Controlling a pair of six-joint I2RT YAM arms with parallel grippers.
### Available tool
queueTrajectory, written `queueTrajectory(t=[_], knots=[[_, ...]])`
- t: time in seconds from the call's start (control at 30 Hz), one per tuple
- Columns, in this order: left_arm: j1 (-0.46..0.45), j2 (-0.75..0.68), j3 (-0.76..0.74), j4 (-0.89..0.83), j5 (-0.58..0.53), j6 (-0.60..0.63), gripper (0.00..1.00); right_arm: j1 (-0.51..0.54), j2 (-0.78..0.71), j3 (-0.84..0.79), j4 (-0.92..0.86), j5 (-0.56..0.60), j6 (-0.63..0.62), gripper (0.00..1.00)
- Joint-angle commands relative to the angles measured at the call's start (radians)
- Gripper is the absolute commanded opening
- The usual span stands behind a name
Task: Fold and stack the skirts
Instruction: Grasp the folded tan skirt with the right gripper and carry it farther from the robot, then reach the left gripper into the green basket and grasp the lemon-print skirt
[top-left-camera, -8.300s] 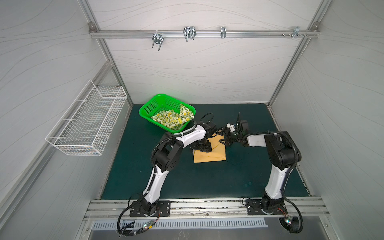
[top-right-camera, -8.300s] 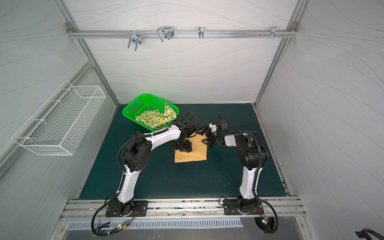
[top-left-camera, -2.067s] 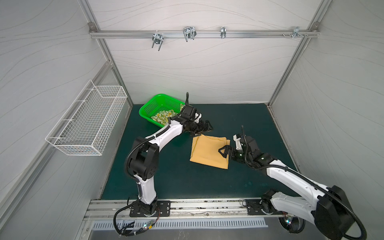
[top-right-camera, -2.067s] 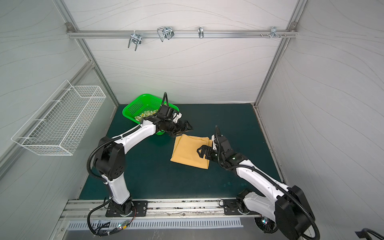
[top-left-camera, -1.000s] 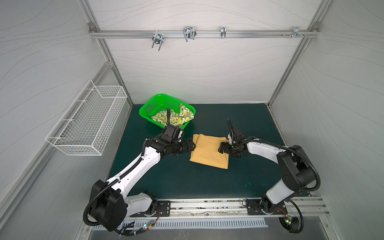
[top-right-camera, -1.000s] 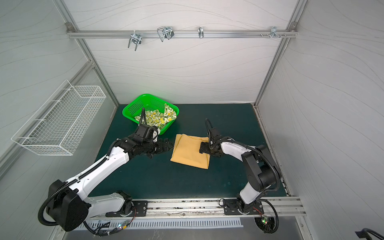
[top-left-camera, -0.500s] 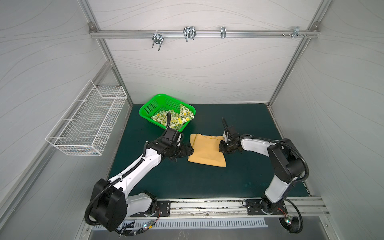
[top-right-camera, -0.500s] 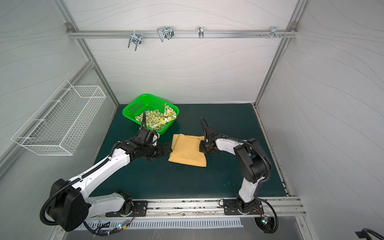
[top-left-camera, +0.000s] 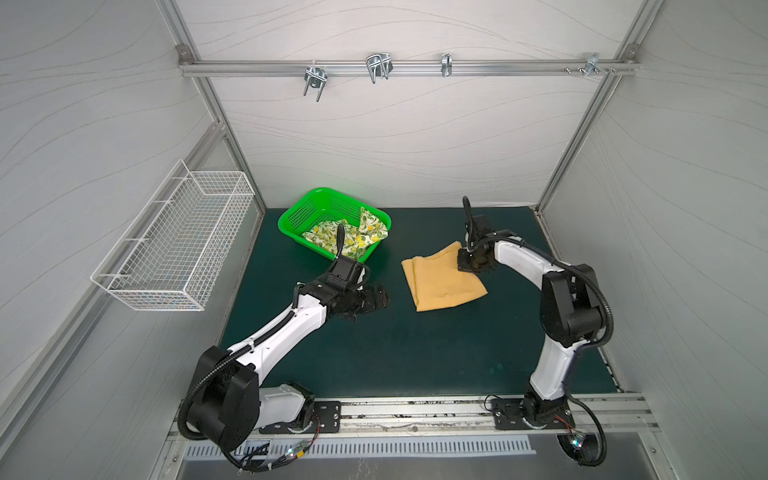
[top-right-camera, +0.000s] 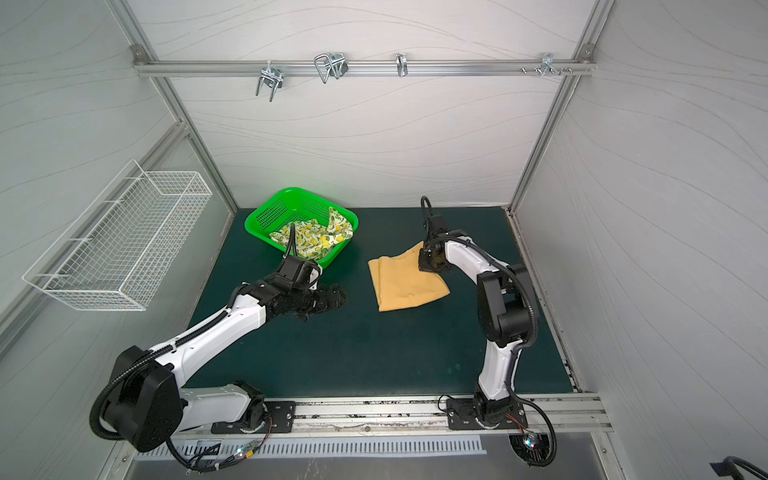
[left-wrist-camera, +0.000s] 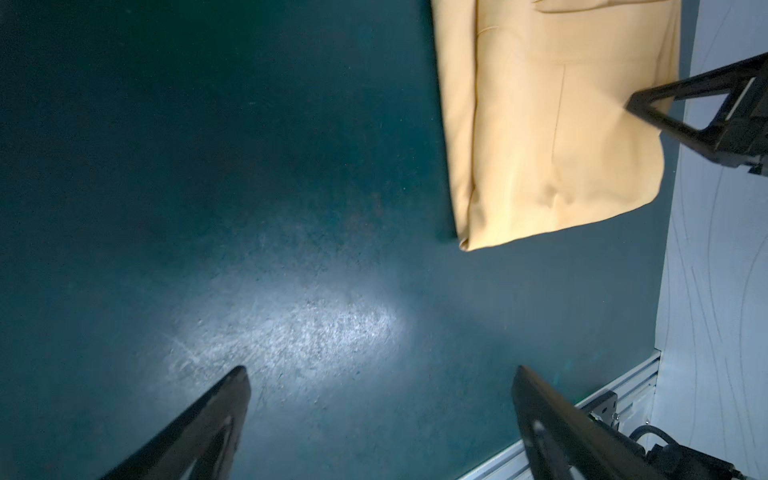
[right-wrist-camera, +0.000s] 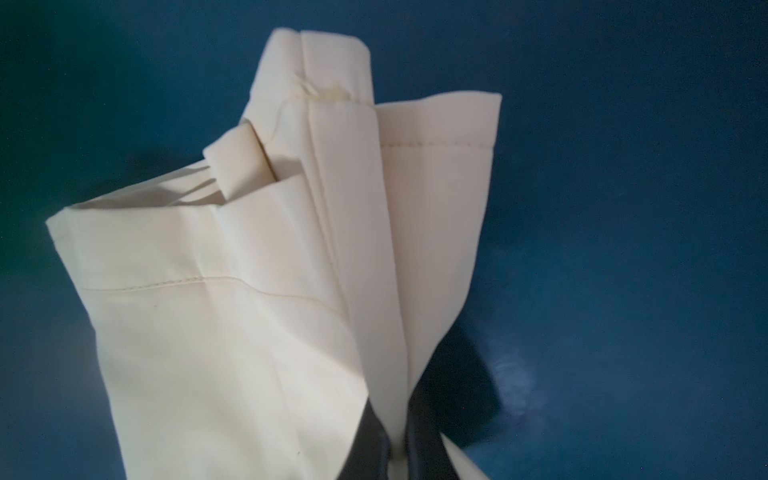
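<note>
The mustard-orange skirt lies folded on the dark green mat, right of centre in both top views. My right gripper is shut on its far right edge, which is raised a little. The right wrist view shows a fold of the cloth pinched between the right gripper. My left gripper hovers open over bare mat, left of the skirt and not touching it. The lemon-print skirt lies crumpled in the green basket.
The green basket stands at the back left of the mat. A white wire basket hangs on the left wall. A metal rail with hooks runs overhead at the back. The aluminium base rail borders the mat's front edge.
My right gripper has shut on the mustard-orange skirt's far right edge and pulled it back and right, turning the cloth. The left arm has risen, shifted and turned.
</note>
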Motion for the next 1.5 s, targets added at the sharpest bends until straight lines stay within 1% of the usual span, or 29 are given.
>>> queueTrajectory(t=[0.0, 0.27, 0.37, 0.57, 0.67, 0.73, 0.77, 0.8, 0.83, 0.9, 0.93, 0.97, 1.0, 1.03, 1.07, 1.23, 1.33, 1.4, 1.47], knots=[[0.007, 0.038, 0.014, 0.074, 0.023, -0.009, 0.99, -0.070, 0.071, 0.092, -0.113, 0.097, -0.104, 0.00], [0.007, 0.099, 0.036, 0.098, 0.044, -0.002, 0.98, -0.193, 0.314, 0.398, -0.230, 0.242, -0.186, 0.00], [0.007, 0.103, 0.042, 0.092, 0.037, 0.007, 0.98, -0.236, 0.411, 0.533, -0.278, 0.257, -0.212, 0.00], [0.010, 0.134, 0.070, 0.076, 0.028, 0.025, 0.98, -0.260, 0.576, 0.804, -0.343, 0.313, -0.291, 0.00], [0.011, 0.154, 0.077, 0.079, 0.031, 0.024, 0.98, -0.264, 0.656, 0.949, -0.381, 0.344, -0.310, 0.00], [0.013, 0.168, 0.083, 0.077, 0.032, 0.024, 0.98, -0.269, 0.686, 1.007, -0.384, 0.363, -0.323, 0.00], [0.013, 0.175, 0.085, 0.077, 0.031, 0.024, 0.98, -0.272, 0.693, 1.022, -0.376, 0.376, -0.329, 0.02], [0.013, 0.181, 0.089, 0.077, 0.031, 0.024, 0.98, -0.273, 0.695, 1.024, -0.365, 0.395, -0.334, 0.09], [0.013, 0.185, 0.092, 0.076, 0.031, 0.022, 0.98, -0.273, 0.694, 1.024, -0.353, 0.408, -0.333, 0.19], [0.013, 0.196, 0.105, 0.072, 0.029, 0.020, 0.98, -0.274, 0.677, 1.016, -0.340, 0.389, -0.320, 0.50], [0.013, 0.199, 0.115, 0.065, 0.027, 0.020, 0.98, -0.273, 0.660, 1.000, -0.328, 0.373, -0.307, 0.63], [0.013, 0.201, 0.130, 0.057, 0.024, 0.022, 0.98, -0.273, 0.633, 0.974, -0.311, 0.349, -0.293, 0.74], [0.013, 0.201, 0.148, 0.042, 0.022, 0.025, 0.98, -0.273, 0.598, 0.941, -0.287, 0.325, -0.275, 0.80], [0.013, 0.199, 0.164, 0.031, 0.018, 0.026, 0.98, -0.272, 0.565, 0.909, -0.263, 0.303, -0.261, 0.85], [0.013, 0.195, 0.184, 0.014, 0.013, 0.030, 0.98, -0.270, 0.525, 0.873, -0.240, 0.274, -0.246, 0.98], [0.013, 0.153, 0.298, -0.067, -0.049, 0.042, 0.99, -0.255, 0.328, 0.733, -0.179, 0.091, -0.146, 0.99], [0.019, 0.146, 0.381, -0.110, -0.130, 0.044, 0.99, -0.231, 0.206, 0.626, -0.133, -0.019, -0.073, 0.99], [0.042, 0.162, 0.443, -0.139, -0.167, 0.035, 0.99, -0.198, 0.123, 0.549, -0.105, -0.064, -0.031, 0.99], [0.080, 0.193, 0.500, -0.159, -0.173, 0.028, 0.99, -0.162, 0.044, 0.461, -0.059, -0.102, -0.009, 0.99]])
